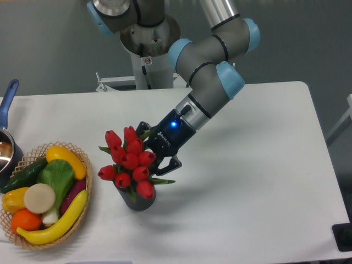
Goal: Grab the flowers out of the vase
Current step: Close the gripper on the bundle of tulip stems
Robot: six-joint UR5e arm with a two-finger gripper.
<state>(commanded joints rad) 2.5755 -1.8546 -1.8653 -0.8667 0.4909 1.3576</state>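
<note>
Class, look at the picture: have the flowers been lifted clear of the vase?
No. The flowers stand in the vase, with the pincer right beside them.

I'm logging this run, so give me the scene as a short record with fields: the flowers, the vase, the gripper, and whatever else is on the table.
flowers: red tulip bunch, sitting in the vase
vase: dark grey, standing on the white table
gripper: at the right side of the bunch, fingers among the blooms; partly open
basket: wicker, left of the vase, holding fruit and vegetables
pot: blue handle, at the left edge
</note>
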